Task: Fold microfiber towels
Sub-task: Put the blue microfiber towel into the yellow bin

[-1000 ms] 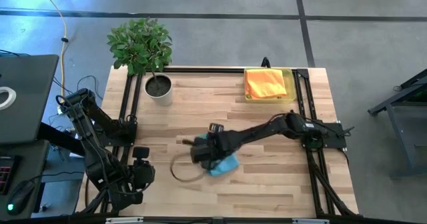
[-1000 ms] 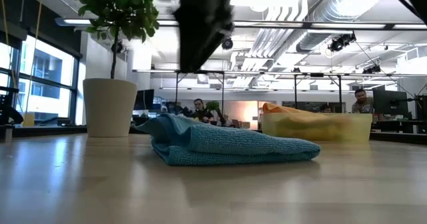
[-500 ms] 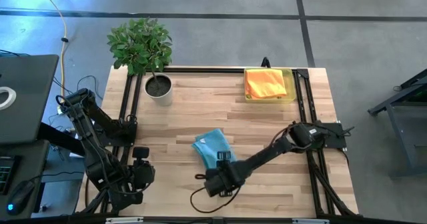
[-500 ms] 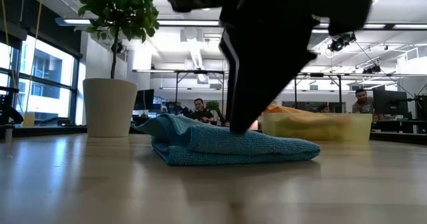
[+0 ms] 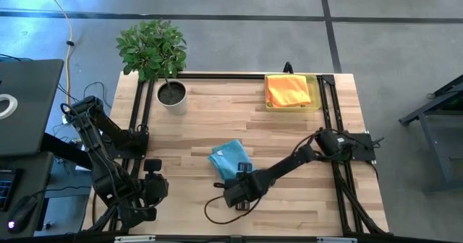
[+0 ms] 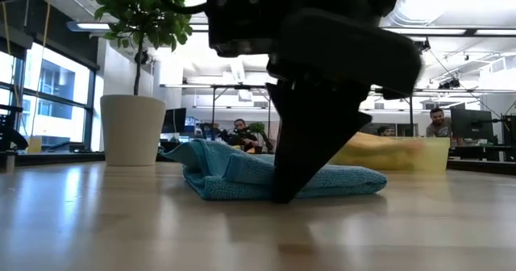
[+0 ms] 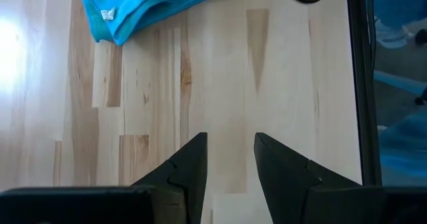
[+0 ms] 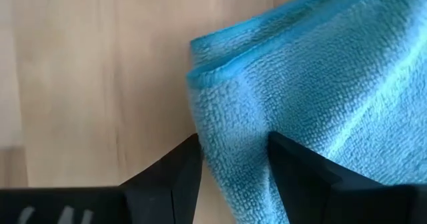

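A folded light blue fuzzy microfiber towel (image 5: 230, 158) lies on the wooden plank table (image 5: 289, 127), well apart from the white potted plant (image 5: 171, 93). The right gripper (image 8: 230, 159) stands at the towel's near edge, fingers apart with a fold of cloth between them, not clamped. The left gripper (image 7: 230, 159) waits over bare wood near the towel, fingers apart. An orange folded towel (image 5: 288, 90) sits in the translucent yellow tray (image 5: 315, 91).

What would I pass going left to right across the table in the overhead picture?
Left gripper, parked at the table's left edge → potted plant → folded blue towel, with the right gripper just below it → yellow tray holding an orange towel.
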